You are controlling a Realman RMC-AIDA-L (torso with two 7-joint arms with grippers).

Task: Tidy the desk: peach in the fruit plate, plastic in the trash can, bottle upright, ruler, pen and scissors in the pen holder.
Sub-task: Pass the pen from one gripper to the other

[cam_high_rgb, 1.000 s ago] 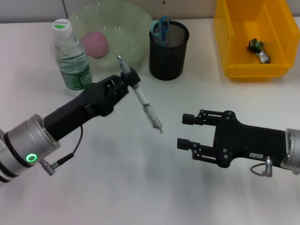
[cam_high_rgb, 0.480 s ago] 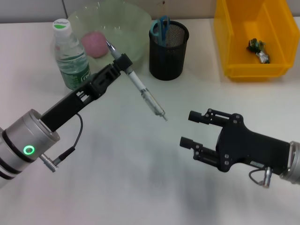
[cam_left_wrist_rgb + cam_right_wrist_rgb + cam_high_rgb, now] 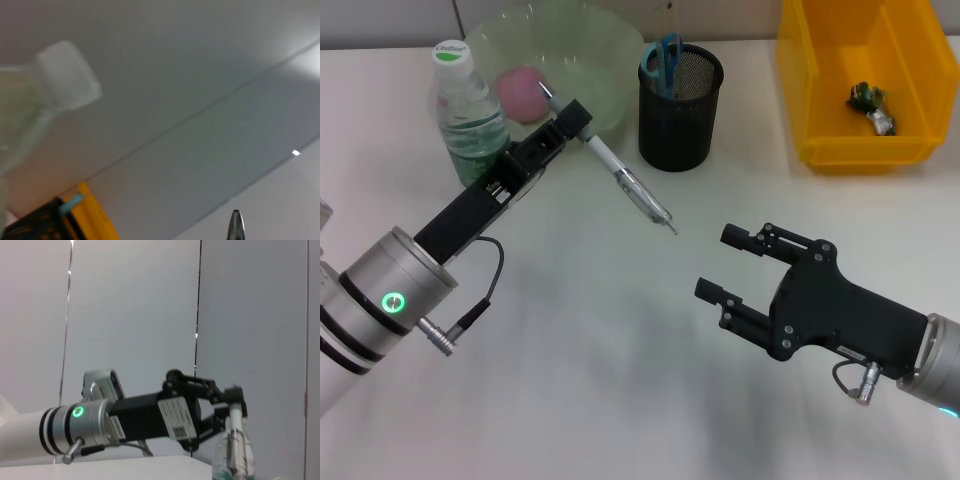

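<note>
My left gripper (image 3: 577, 122) is shut on a clear pen (image 3: 625, 182), held slanted above the table between the bottle and the pen holder. The pen's tip (image 3: 236, 225) also shows in the left wrist view. The black mesh pen holder (image 3: 682, 110) has the blue-handled scissors (image 3: 663, 58) in it. The bottle (image 3: 470, 115) stands upright beside the green fruit plate (image 3: 600, 45), which holds the pink peach (image 3: 520, 93). The plastic (image 3: 873, 108) lies in the yellow trash can (image 3: 820, 90). My right gripper (image 3: 718, 263) hangs open and empty over the table's front right. I cannot make out the ruler.
Bare white table spreads across the middle and front between the two arms. In the right wrist view, the left arm (image 3: 145, 417) stretches across, holding the pen (image 3: 235, 440) in front of the bottle (image 3: 222, 465).
The left gripper has carried the pen back toward the fruit plate, and the pen now lies flatter. The right gripper has turned nearly in place, still open.
</note>
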